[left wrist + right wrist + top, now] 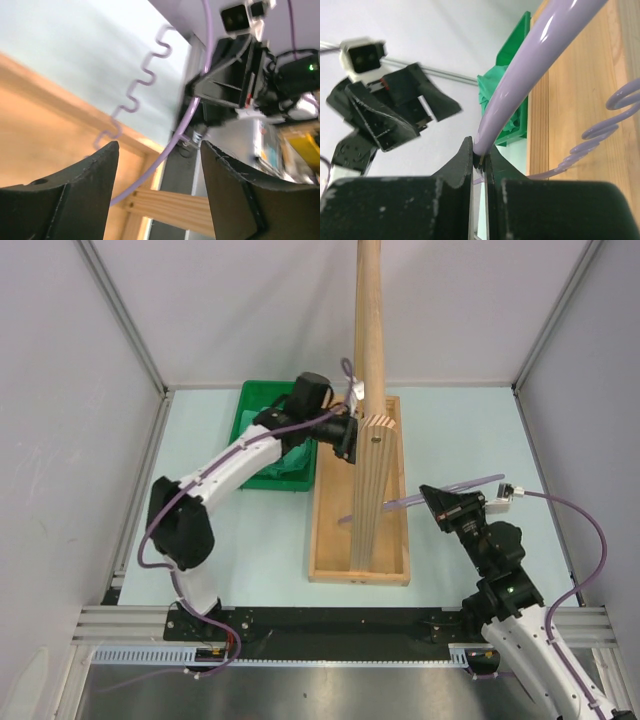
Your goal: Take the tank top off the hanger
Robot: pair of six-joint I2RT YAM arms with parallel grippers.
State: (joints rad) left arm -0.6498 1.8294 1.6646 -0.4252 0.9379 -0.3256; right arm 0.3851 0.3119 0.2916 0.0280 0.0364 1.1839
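The lavender hanger (400, 502) is bare and held out sideways over the wooden stand's base. My right gripper (428, 502) is shut on its smooth bar (520, 75), partway along. Its wavy notched arm shows in the right wrist view (610, 117) and in the left wrist view (135, 95). The teal tank top (296, 462) lies crumpled in the green tray (255, 420), off the hanger; it also shows in the right wrist view (492, 95). My left gripper (348, 440) is open and empty beside the pole, facing the hanger (165, 155), with the bar crossing between its jaws farther off.
A tall wooden pole (368, 320) rises from a slotted upright block (375, 490) in a shallow wooden base tray (325, 540) at the table's middle. The green tray stands just left of it. White walls with metal rails enclose the table.
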